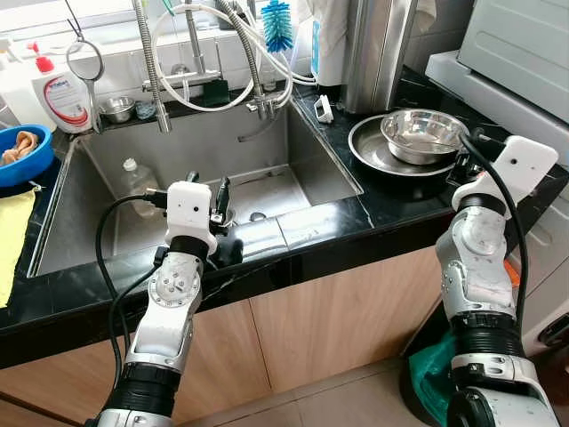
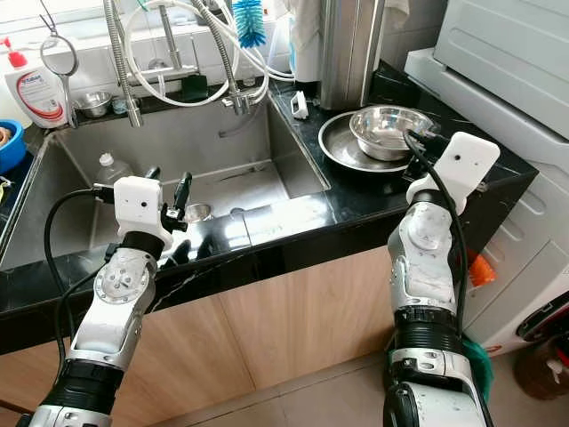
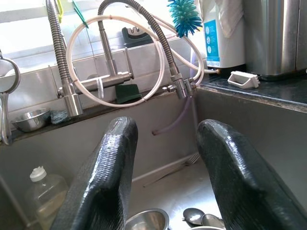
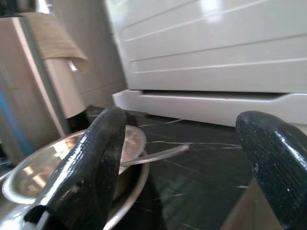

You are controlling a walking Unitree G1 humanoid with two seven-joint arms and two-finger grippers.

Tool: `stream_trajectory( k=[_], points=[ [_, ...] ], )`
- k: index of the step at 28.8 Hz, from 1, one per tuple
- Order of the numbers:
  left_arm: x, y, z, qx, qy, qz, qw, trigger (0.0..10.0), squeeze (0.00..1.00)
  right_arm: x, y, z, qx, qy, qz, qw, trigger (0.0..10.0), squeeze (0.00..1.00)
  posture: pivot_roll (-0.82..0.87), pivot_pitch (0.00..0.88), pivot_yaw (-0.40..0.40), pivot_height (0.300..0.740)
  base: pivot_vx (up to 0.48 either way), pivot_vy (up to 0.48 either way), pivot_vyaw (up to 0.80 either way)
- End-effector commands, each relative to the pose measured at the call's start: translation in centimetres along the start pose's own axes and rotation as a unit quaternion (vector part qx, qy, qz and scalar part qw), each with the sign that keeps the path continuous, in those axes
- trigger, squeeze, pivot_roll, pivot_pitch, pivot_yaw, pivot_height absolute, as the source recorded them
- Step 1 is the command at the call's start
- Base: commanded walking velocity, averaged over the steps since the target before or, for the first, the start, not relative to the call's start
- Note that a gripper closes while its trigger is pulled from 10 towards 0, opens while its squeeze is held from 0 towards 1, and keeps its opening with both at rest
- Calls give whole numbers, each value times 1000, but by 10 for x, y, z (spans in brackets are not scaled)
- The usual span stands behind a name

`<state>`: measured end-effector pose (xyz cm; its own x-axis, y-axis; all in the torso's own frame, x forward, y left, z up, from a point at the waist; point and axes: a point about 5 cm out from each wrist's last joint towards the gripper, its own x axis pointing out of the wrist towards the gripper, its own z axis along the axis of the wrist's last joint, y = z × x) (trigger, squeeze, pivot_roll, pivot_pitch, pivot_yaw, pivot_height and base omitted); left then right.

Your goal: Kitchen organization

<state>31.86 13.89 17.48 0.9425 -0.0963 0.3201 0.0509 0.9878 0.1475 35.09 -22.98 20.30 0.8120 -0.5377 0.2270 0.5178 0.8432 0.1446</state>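
Leftmost, at nine o'clock, a blue bowl [image 1: 20, 153] holding a cloth sits on the black counter [image 1: 373, 209] beside a soap bottle [image 1: 62, 93]. Next, the sink [image 1: 307, 160] holds a plastic bottle [image 1: 138, 182], a small steel bowl [image 3: 146, 221] and spoons [image 3: 196, 218] near the drain. The left gripper [image 1: 206, 191], fingers spread and empty, hangs over the sink's front rim at seven o'clock. At two o'clock, a steel bowl [image 1: 422, 133] rests in a steel plate [image 1: 369, 151]; the right gripper [image 4: 187, 167], also spread and empty, sits just beside their rim.

The step in hand is probably clearing this dishware. A clean grasp would pinch one rim only, lifting the bowl before the plate. Faucet hoses [image 1: 222, 53] and a teal brush [image 1: 276, 25] crowd twelve o'clock; the white appliance [image 1: 524, 53] hems in the right arm.
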Motion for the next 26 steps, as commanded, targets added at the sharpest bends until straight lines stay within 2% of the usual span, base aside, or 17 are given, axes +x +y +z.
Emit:
stream_trajectory(
  k=[1,5,13,16,19,26],
  points=[
    [-1,2,-3,9,9,3,1000,10000,0,4,-3,1,24,16,-23,999,10000,0,-158,0,87,740,0,0,0],
    [-1,3,-3,9,9,4,1000,10000,0,7,-9,-4,58,41,-49,996,10000,0,-154,0,86,740,0,0,0],
    [-2,3,-2,10,8,5,1000,10000,0,14,-11,-3,72,46,-58,995,10000,0,-154,0,86,740,0,0,0],
    [-1,2,-2,9,8,4,1000,10000,0,17,-7,-4,86,53,-43,994,10000,0,-154,0,86,740,0,0,0],
    [-1,2,-2,10,7,5,1000,10000,0,19,3,-8,109,65,1,992,10000,0,-147,0,86,740,0,0,0],
    [-2,3,-2,10,8,6,1000,10000,0,21,2,-13,120,76,4,990,10000,0,-146,0,85,740,0,0,0]
  ],
)
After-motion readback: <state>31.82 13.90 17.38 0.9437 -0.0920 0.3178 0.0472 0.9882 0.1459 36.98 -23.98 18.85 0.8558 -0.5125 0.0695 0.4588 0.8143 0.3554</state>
